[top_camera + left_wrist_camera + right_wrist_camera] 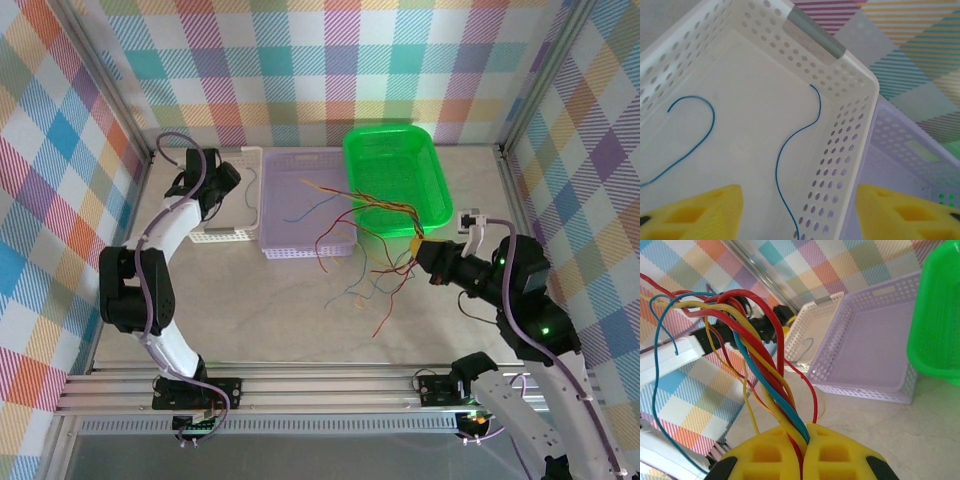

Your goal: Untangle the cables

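My right gripper (420, 248) (802, 450) is shut on a bundle of red, yellow and blue cables (760, 355), held just in front of the green tray. In the top view these cables (365, 225) fan left over the purple basket and trail down onto the table. My left gripper (224, 182) (805, 220) hangs open over the white basket (852, 125), its yellow fingers (705, 212) wide apart. Two thin blue cables (790, 145) lie loose on that basket's floor, one running down between the fingers.
Three containers stand in a row at the back: the white basket (225, 237), the purple basket (300, 165) and the green tray (385, 150). Checked walls close in the table on three sides. An aluminium rail (320, 385) runs along the near edge.
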